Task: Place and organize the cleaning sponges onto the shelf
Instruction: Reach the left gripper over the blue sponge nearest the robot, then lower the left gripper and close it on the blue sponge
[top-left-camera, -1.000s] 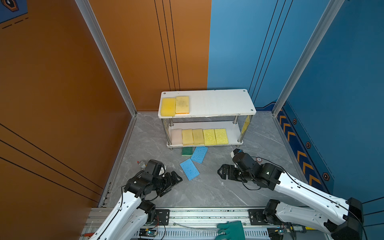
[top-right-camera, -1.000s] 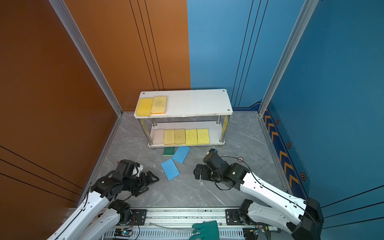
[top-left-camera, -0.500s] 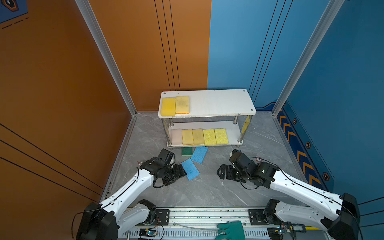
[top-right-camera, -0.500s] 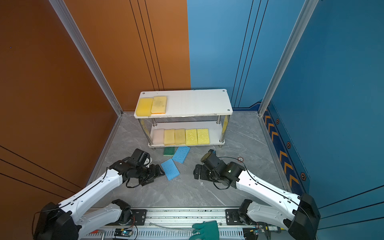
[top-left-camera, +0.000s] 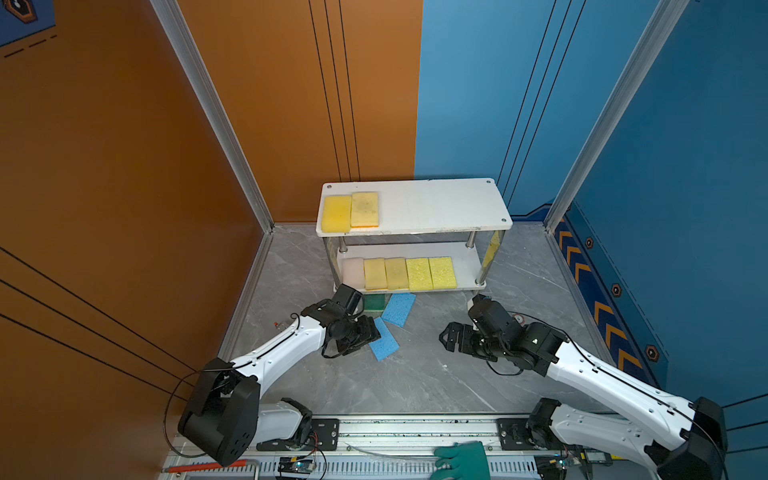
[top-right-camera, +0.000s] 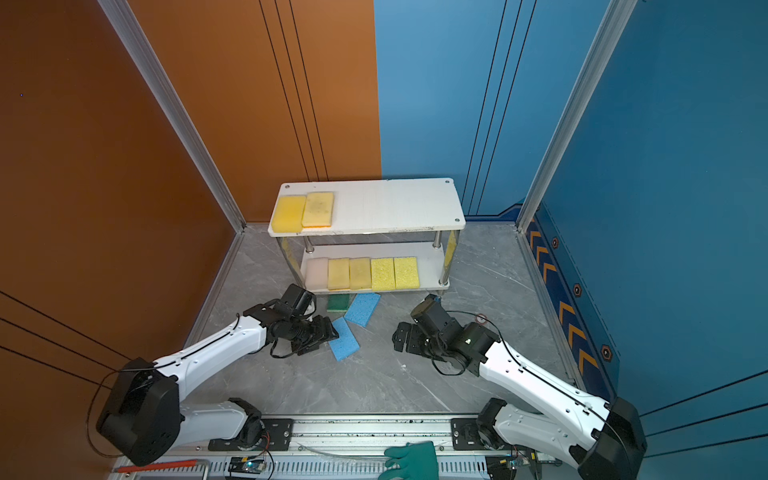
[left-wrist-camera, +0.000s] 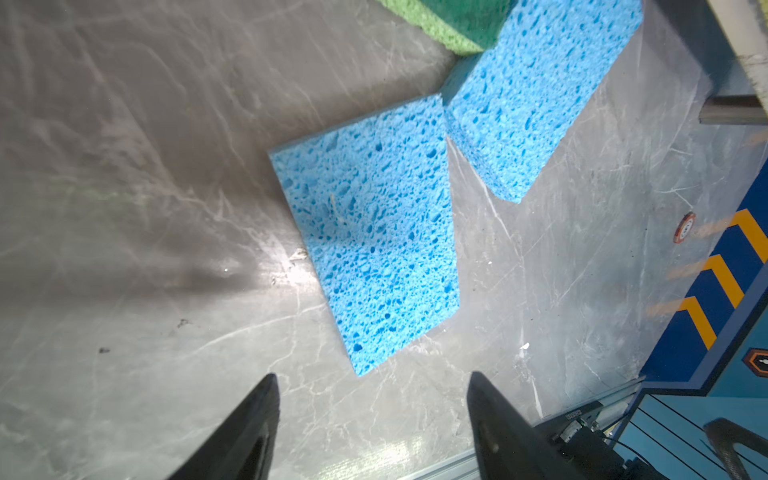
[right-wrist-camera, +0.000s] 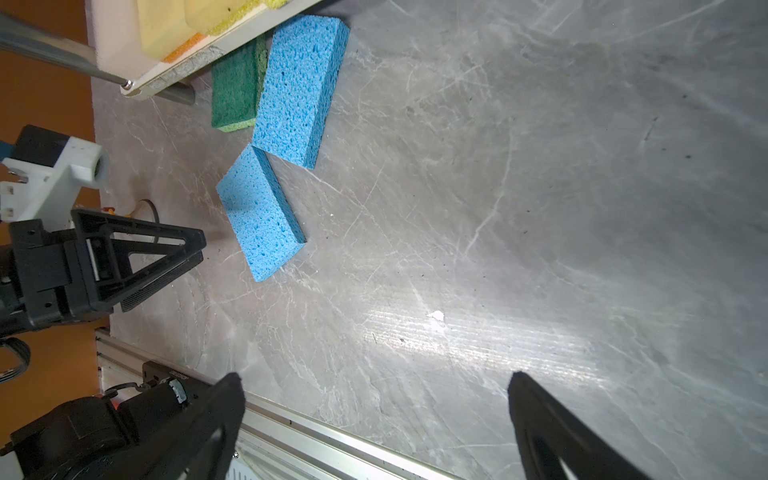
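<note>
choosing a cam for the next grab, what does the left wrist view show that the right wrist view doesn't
Only left wrist: the left pincer from behind, open and empty, short of the near blue sponge; the chevron strip.
Only right wrist: the right pincer, open and empty; the left pincer side-on; the shelf with yellow sponges.
Both: the near blue sponge meeting the far blue sponge at a corner, and the green sponge.
</note>
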